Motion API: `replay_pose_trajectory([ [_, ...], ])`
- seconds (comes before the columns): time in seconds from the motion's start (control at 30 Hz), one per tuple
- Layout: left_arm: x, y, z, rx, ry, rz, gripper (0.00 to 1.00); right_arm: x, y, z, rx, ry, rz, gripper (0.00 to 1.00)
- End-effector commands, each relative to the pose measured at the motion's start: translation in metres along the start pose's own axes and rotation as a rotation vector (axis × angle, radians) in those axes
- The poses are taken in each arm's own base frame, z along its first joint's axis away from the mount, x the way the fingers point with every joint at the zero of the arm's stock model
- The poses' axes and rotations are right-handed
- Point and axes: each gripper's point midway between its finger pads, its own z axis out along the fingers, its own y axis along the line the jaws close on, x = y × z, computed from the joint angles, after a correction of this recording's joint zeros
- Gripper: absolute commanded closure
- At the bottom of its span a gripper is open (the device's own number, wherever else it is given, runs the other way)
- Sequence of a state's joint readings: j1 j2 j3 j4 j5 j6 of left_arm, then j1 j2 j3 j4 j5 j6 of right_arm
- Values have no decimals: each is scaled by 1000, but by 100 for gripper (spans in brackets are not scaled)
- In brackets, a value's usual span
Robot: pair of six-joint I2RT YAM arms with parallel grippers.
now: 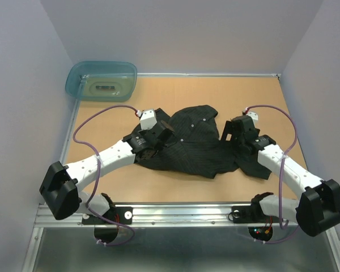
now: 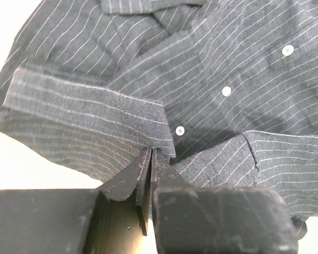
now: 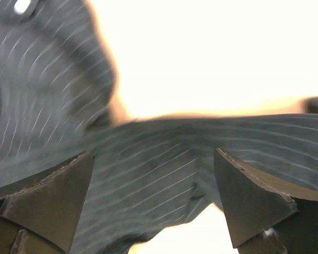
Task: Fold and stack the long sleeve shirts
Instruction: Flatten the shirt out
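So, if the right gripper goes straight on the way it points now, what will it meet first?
Most likely the shirt: the right gripper, jaws open, has a striped fold of it directly ahead. The wrist picture is blurred, so how near the fold lies is unclear.

shirt: crumpled, centre | left hand: seemingly pinching it | tub: far-left
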State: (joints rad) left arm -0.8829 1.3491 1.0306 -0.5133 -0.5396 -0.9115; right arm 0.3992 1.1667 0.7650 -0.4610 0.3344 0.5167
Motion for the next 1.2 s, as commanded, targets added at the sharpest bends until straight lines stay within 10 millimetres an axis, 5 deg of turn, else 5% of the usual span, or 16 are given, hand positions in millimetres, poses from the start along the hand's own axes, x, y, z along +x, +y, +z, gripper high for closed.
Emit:
replay_pose_trajectory([
  [0.0,-8,16,-6,-15,-58,30,87,-34,-29,-1,116,-112,175,0],
  [0.13,-11,14,-9,15,-74,25,87,-39,-33,3,113,-94,172,0],
  [0.37,-17,16,-10,3,-101,49,87,-20,-24,15,53,8,14,0],
  [0.67,-26,56,-6,-92,-122,9,88,-5,42,-3,-336,115,-204,0],
  [1.17,-41,100,-7,-135,-164,-19,88,25,97,-14,-496,157,-502,0],
])
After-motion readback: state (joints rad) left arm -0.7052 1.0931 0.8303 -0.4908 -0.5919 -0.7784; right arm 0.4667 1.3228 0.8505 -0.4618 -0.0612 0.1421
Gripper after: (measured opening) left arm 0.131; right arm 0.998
